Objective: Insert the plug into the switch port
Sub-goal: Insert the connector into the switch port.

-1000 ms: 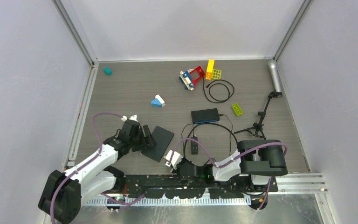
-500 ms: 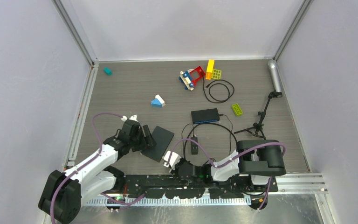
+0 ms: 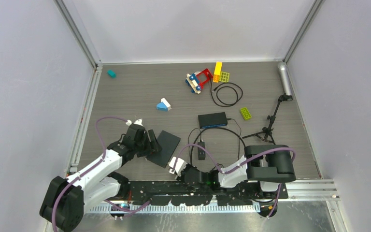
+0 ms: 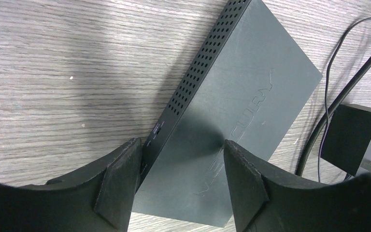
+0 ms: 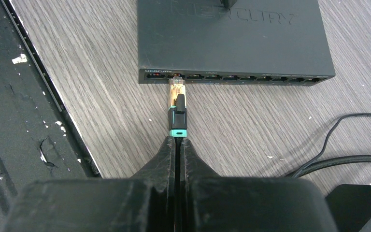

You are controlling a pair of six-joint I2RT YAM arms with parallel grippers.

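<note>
The switch is a flat dark box lying at the near left of the table, with a row of ports along its front face. A clear plug with a black and teal boot points at the second port from the left, and its tip reaches the port's mouth. My right gripper is shut on the plug's boot and cable just behind it. My left gripper straddles a corner of the switch. Its jaws are open, with one finger against the vented side and the other over the top face.
A black power adapter and looping cables lie right of the switch. A second dark box sits behind them. Farther back are a cable coil, a green brick, toy bricks and a small tripod.
My right wrist has edged slightly left toward the switch. The left arm and the switch have not moved.
</note>
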